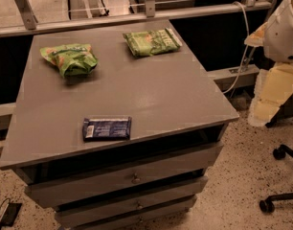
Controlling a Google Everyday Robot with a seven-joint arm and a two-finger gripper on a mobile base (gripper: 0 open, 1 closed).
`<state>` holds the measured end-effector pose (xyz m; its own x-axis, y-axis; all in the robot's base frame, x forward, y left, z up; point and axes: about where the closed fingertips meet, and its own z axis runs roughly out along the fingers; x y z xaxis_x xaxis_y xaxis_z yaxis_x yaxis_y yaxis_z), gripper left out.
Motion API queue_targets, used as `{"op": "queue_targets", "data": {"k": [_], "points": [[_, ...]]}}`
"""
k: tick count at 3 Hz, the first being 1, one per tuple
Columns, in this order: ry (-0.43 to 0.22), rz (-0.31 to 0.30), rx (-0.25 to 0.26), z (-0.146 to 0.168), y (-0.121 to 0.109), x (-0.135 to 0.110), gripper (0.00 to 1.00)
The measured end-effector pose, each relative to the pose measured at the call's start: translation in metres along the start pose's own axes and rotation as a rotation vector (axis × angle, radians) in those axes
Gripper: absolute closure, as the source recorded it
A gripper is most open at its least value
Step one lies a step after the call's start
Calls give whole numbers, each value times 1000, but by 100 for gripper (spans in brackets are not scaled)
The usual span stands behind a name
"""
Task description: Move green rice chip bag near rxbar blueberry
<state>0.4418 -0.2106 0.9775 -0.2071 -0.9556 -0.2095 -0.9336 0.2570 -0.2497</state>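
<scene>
Gripper partly onscreen; rxbar blueberry (107, 128) lettering illegible

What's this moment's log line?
puffy lime-green chip bag: rear-left on grey table | dark blue bar wrapper: front-left, apart | gripper: partly in view

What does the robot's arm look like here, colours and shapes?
Only part of the arm shows, at the right edge: a rounded white shell above a flat, pale cream-yellow segment. No markings are legible. The pincer is partly in view.
</scene>
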Motion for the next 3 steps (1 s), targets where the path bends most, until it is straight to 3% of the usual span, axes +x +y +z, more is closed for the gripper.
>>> {"op": "queue_targets", "data": {"k": [1, 2, 3], "points": [[-14, -113, -25, 13, -11, -50, 0], [-41, -352, -67, 33, -10, -156, 0], [-73, -579, -95, 49, 10, -261, 0]]}}
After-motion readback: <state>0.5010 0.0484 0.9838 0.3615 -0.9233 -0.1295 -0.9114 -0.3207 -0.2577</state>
